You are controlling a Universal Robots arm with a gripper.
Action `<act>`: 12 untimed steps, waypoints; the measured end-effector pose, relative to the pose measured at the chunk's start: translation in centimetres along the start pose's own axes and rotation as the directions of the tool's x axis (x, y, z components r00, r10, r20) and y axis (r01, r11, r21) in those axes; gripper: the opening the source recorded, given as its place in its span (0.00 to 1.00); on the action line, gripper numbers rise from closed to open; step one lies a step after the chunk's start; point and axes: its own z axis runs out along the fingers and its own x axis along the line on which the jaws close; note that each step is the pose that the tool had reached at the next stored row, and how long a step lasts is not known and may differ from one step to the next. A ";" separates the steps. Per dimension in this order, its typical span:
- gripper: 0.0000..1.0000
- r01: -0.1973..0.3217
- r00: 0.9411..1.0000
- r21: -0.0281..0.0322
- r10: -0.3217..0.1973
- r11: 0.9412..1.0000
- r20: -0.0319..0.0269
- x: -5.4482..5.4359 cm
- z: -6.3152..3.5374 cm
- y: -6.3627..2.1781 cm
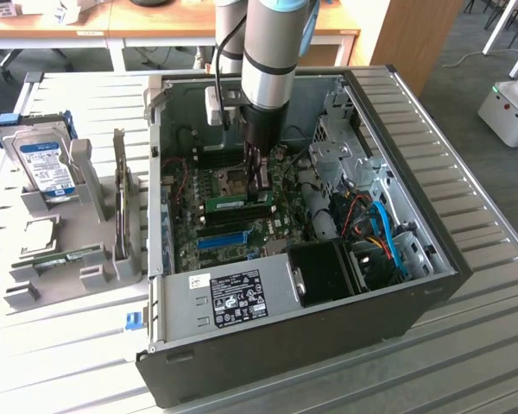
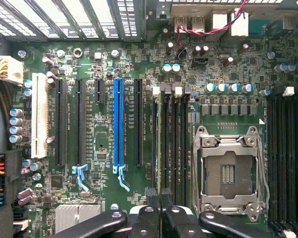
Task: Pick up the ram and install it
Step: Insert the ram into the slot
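Exterior view: down inside the open case (image 1: 345,332), with the gripper (image 1: 261,183) set on the ram (image 1: 233,204), standing on edge above the motherboard (image 1: 188,248). Wrist view: gripper (image 2: 161,194) pinched nearly shut on the thin top edge of the ram (image 2: 161,148), lined up along the black memory slots (image 2: 178,144). Best seated by keeping it upright and square, pressing straight down, evenly at both ends.

**Metal, plastic and lacquered board**

The computer case (image 1: 177,310) is matt grey sheet metal inside, dark and smooth outside. Within it the motherboard (image 2: 109,74) is glossy green board, its blue slot (image 2: 119,124) shiny plastic, and the socket frame (image 2: 228,208) bright bare metal. Also inside, the ram (image 1: 237,204) is green board and the gripper (image 2: 159,196) glossy black. Under the case, the table (image 1: 466,345) looks like ribbed grey metal.
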 end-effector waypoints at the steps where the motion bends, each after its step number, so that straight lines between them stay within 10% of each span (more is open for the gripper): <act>1: 0.12 0.000 1.000 0.000 0.000 1.000 0.000 0.0 0.00 0.00; 12: 0.12 0.006 1.000 0.010 -0.006 1.000 0.001 0.0 0.00 0.10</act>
